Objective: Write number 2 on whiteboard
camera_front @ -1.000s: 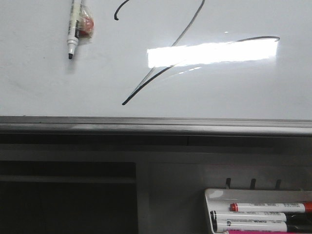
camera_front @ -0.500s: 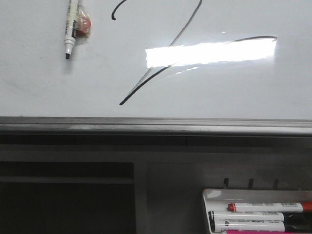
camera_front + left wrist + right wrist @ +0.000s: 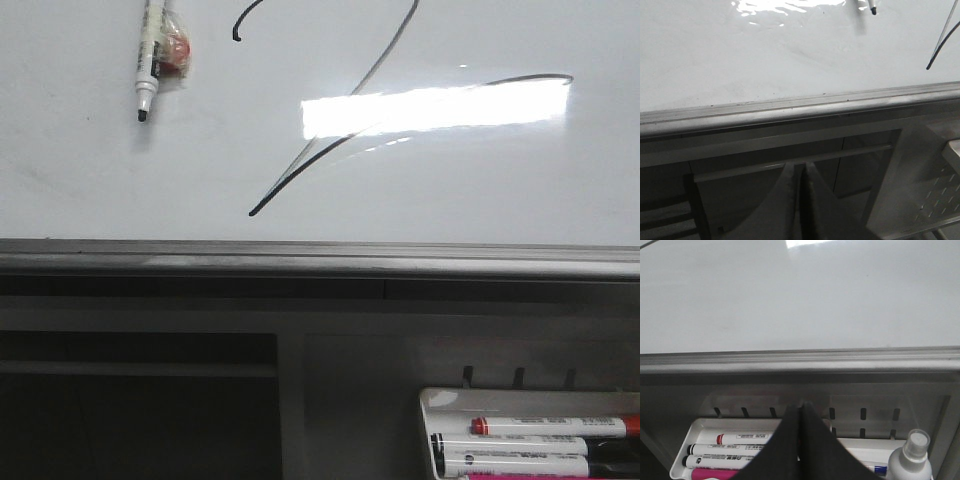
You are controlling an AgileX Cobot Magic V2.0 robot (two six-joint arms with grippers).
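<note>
One thin black number 2 (image 3: 385,110) crosses our glossy whiteboard (image 3: 100,190), hook, long diagonal, sweeping tail, well beyond both our fingers, left (image 3: 800,200) and right (image 3: 801,440), pressed together, holding nothing.

Looking like an office or lab workstation set up for board writing, judging by a large glossy whiteboard (image 3: 120,190) with a grey metal edge lying flat and catching a rectangular ceiling light. Showing office supplies throughout: a white marker tray (image 3: 700,432) holding capped dry-erase markers (image 3: 735,449), a small spray bottle (image 3: 910,462) standing just beside it, and a loose uncapped marker (image 3: 150,62) resting on the board. Sitting on a plain grey metal frame (image 3: 790,150) of bars and perforated panels.
</note>
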